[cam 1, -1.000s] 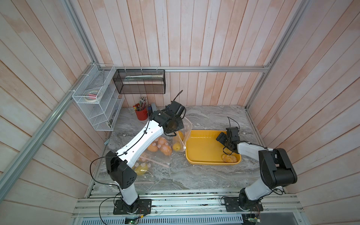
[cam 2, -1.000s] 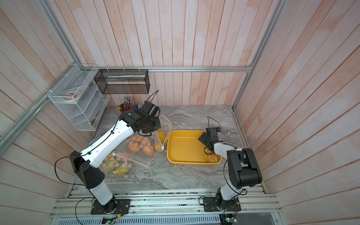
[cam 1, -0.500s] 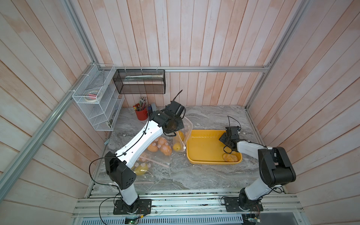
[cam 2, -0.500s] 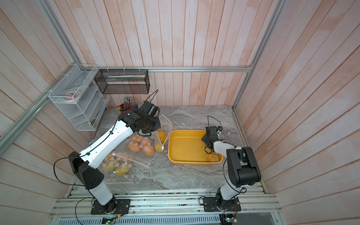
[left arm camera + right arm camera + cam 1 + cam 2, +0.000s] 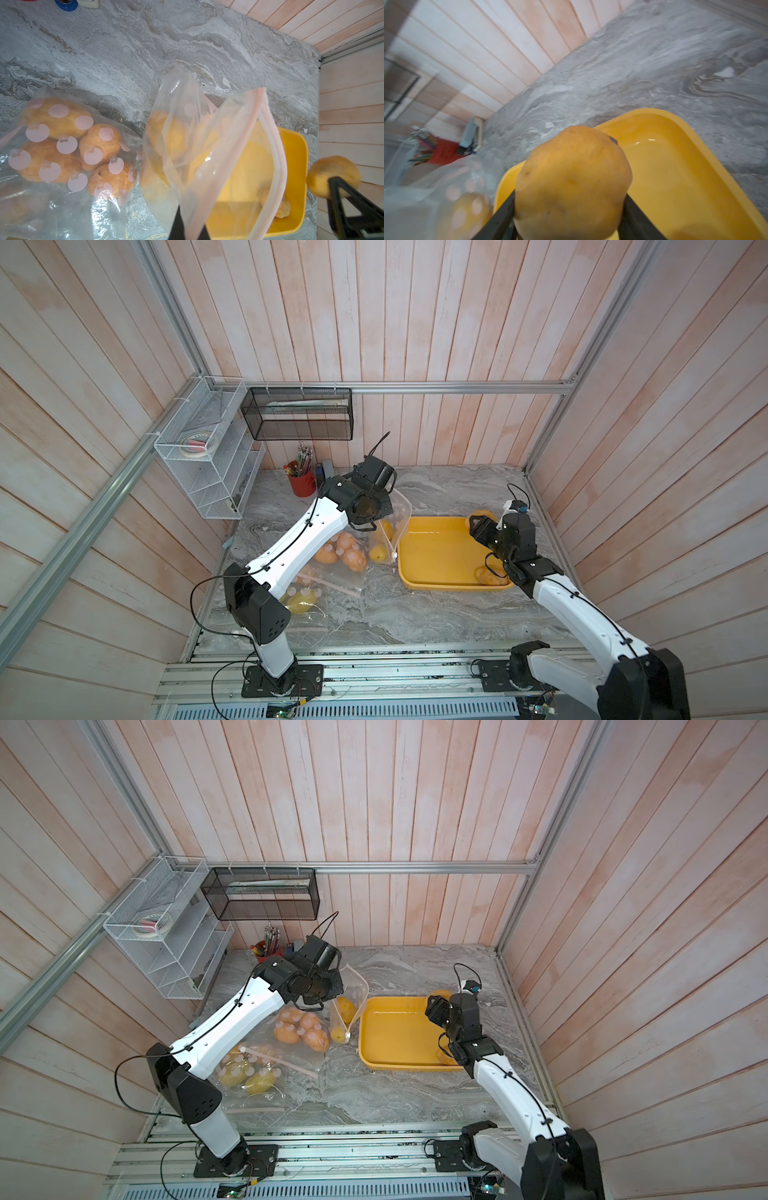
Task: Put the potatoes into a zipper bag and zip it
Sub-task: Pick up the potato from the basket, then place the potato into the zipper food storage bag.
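Now, in both top views, the right jaws clamp a tan-orange oval potato [image 5: 482,515] [image 5: 440,994] above the far edge of the yellow rectangular plastic tray [image 5: 436,560]. A second ago they gaped wider over that tray, so a pick has just been made. One more lumpy orange potato [image 5: 492,576] lies in the tray's near corner, partly behind the right arm. The left arm has not shifted and holds up a clear plastic zipper bag [image 5: 399,516] just beside the tray, with yellow potatoes [image 5: 378,552] already in it. Two filled dotted bags [image 5: 340,551] lie flat on the grey marbled tabletop [image 5: 436,614]. From the left wrist, the left jaws are clenched on the clear plastic zipper bag [image 5: 228,145] at its pink zip rim, and the mouth gapes toward the tray [image 5: 295,149]. The carried potato [image 5: 332,174] hangs well apart from that mouth. From the right wrist, the potato [image 5: 571,180] sits firmly between the two dark jaws over the tray [image 5: 675,166], and the bag shows only as a blur off to one side. By my reading the loading is nearly done: this potato needs carrying into the open mouth, then the last one, then the zip.
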`<state>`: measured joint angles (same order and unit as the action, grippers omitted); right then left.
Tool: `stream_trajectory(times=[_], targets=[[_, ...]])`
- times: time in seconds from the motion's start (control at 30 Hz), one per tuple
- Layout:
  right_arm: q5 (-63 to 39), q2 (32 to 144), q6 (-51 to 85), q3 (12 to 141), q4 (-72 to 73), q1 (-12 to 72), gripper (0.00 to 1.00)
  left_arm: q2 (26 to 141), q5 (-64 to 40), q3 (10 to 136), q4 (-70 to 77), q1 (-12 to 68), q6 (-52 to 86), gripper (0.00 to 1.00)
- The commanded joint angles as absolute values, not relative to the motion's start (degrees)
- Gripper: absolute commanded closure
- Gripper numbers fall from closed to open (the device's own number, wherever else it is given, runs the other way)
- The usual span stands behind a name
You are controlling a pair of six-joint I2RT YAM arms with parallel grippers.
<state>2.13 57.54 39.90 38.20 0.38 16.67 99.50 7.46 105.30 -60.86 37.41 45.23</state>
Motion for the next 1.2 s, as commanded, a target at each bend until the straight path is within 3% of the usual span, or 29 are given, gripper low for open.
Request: stream_trajectory(times=[0.0, 0.2, 0.47, 1.17], targets=[[-7.2, 51.5, 36.8, 37.5, 2.4, 20.7, 0.63, 98.2, 6.9, 104.6, -59.4, 37.4, 44.3, 1.00], [-12.8, 49.3, 31.9, 43.1, 3.2, 32.7, 0.64, 98.3, 5.5, 104.4, -58.5, 37.5, 43.7, 1.00], [-6.0, 59.4, 26.4, 51.6, 0.1, 45.1, 0.66, 98.4, 4.6, 104.2, -57.6, 37.8, 42.8, 1.00], [5.3, 73.7, 19.5, 62.4, -5.2, 47.7, 0.67, 97.4, 3.6, 103.9, -56.8, 38.2, 42.1, 1.00]])
